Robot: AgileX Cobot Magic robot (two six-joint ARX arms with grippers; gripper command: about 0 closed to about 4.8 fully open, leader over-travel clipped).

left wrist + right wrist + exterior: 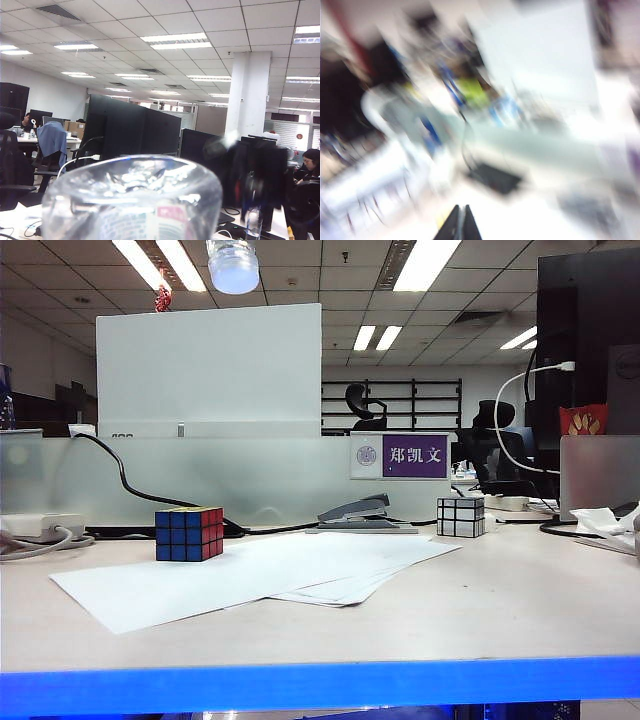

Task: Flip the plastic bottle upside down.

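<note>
An open-plan office with a panelled ceiling and strip lights lies behind a pale, smooth counter edged in blue; on it, from the left, stand a glossy multicoloured puzzle cube, thin white paper sheets fanned flat, a grey metal stapler and a mirrored silver cube; the small clear plastic bottle is high above the counter at the top of the exterior view, only its rounded translucent end showing; the left tool is hidden in every view, though the bottle's ridged clear body and cream label fill its wrist view close up; the right tool shows dark tapered tips pressed together, empty, against a motion-blurred scene.
</note>
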